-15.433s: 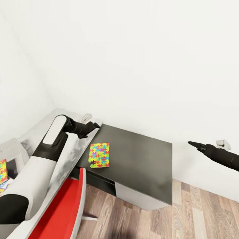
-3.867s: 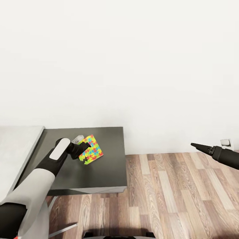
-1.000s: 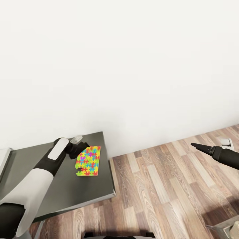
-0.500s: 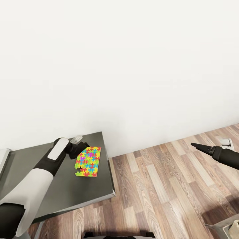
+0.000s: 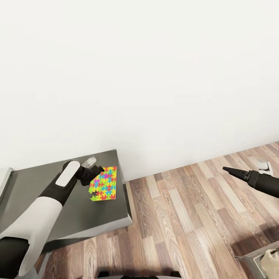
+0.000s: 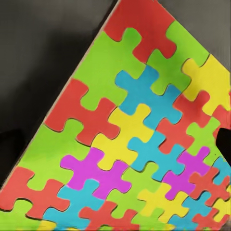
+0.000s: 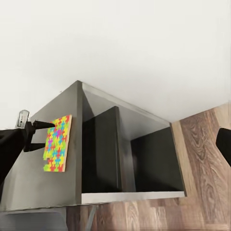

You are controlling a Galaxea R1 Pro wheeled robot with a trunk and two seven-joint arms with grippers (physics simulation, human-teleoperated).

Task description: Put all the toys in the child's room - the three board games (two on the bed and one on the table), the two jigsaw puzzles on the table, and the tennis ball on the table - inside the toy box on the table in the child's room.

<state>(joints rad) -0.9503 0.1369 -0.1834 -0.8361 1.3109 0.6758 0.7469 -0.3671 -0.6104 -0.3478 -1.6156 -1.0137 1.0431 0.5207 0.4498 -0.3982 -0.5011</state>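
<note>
A: Since half a second ago the jigsaw puzzle (image 5: 104, 189) has stayed at about the same spot on the dark grey surface (image 5: 46, 201), and the left hand (image 5: 97, 171) stayed by it.

B: Does that hand have it?

A: The fingertips sit at the puzzle's far left corner, touching or nearly so. I cannot tell whether they are pinching it; in the left wrist view the coloured sheet (image 6: 139, 144) fills the frame and the fingers hardly show. The sheet looks flat on the surface, close to its outer edge.

B: And the right hand (image 5: 228, 169)?

A: Open, fingers wide apart, holding nothing, out over the wood floor (image 5: 193, 217), well apart from the surface.

B: So which step is this?

A: Collecting this puzzle, I'd say. Next it needs a firm pinch on an edge, perhaps by nudging the sheet past the rim, then carrying it to the toy box.
</note>
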